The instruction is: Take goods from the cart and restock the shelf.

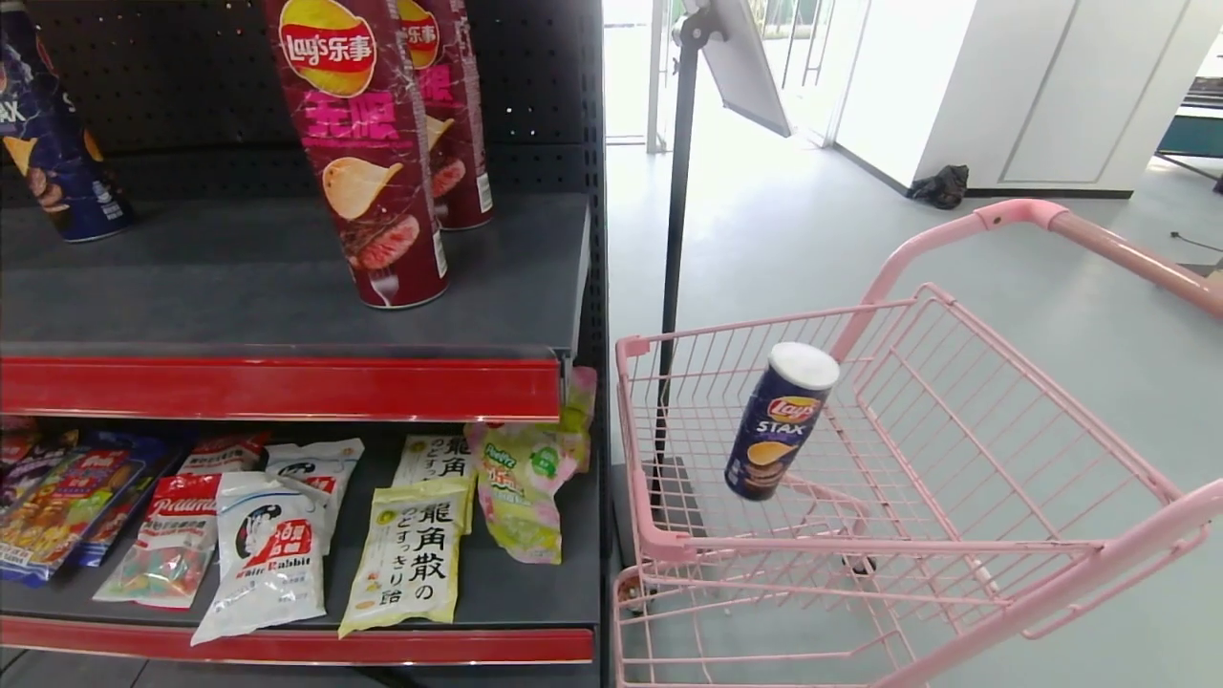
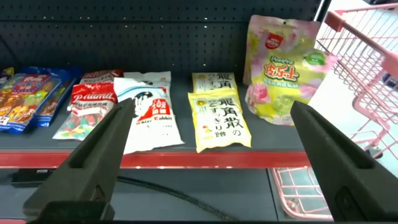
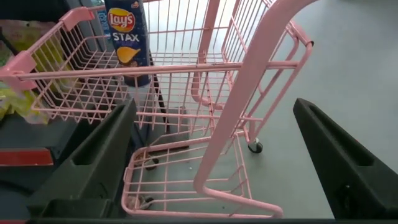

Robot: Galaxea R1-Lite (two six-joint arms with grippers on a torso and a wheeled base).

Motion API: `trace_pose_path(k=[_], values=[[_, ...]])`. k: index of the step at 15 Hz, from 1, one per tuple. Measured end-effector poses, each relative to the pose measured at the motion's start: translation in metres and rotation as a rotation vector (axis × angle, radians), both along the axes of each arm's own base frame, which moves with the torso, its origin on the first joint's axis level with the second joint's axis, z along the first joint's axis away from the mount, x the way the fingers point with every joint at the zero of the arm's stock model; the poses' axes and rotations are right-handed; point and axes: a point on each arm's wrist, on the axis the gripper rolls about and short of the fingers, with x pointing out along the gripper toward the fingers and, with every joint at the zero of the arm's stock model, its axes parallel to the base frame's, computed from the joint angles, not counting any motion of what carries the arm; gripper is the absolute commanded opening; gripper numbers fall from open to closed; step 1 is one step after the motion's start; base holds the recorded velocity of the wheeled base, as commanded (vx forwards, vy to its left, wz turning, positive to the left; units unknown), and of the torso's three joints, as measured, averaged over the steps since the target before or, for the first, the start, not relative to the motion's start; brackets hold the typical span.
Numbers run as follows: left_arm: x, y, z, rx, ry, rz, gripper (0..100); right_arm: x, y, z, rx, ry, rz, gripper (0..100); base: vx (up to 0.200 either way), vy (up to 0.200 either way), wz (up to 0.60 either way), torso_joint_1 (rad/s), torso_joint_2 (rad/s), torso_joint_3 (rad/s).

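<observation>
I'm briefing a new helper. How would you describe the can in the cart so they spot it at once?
Find the pink wire cart right of the shelf. In its upper basket, toward the shelf side, stands one dark blue can with a white lid. It is that basket's only item; the nearest shelf cans are maroon.

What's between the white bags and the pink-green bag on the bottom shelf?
Two overlapping yellow bags with black writing lie there, clearest in the left wrist view.

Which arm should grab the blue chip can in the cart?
Right. The right gripper, open, faces the pink wire cart holding the blue cylindrical chip can; the left gripper faces snack bags on the lower shelf.
</observation>
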Motion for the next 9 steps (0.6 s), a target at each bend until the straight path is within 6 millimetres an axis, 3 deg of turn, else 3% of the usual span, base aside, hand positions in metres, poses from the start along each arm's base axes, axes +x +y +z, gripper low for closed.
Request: trace_pose_path(k=[9], values=[[0.0000, 0.0000, 0.0000, 0.000, 0.000, 0.000, 100, -0.0007, 0.0008, 0.0032, -0.009, -0.004, 0.044, 100, 0.000, 0.000, 0.00, 0.000, 0.00, 0.000]])
